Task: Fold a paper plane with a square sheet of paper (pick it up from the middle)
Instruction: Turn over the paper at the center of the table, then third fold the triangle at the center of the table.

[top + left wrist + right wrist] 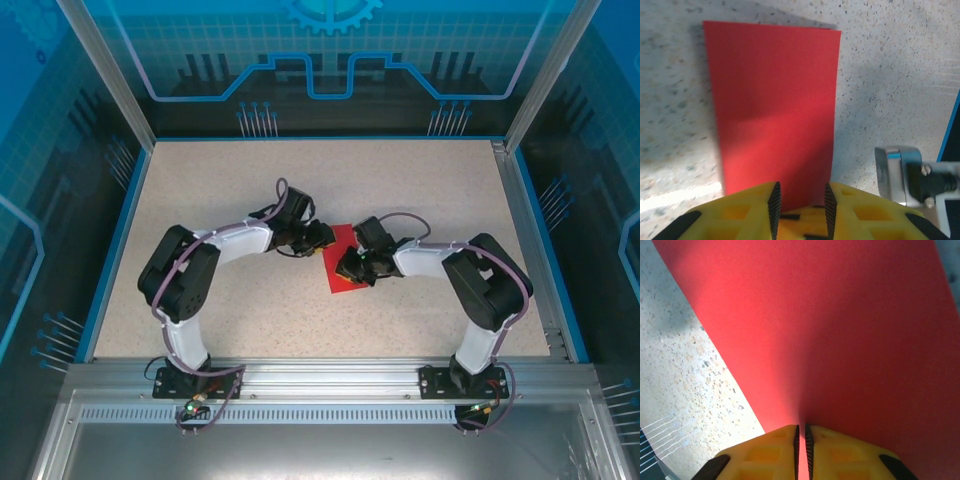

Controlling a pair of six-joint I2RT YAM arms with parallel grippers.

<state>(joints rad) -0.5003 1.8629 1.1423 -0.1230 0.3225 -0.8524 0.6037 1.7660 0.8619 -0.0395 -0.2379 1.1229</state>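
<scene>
Right gripper (801, 432) pinches one edge of the square sheet of paper (840, 330); left gripper (801, 200) stands parted over another edge. Thin and limp, it probably creases easily, so edges are best to hold. It rests centrally on the table (300, 180).
</scene>
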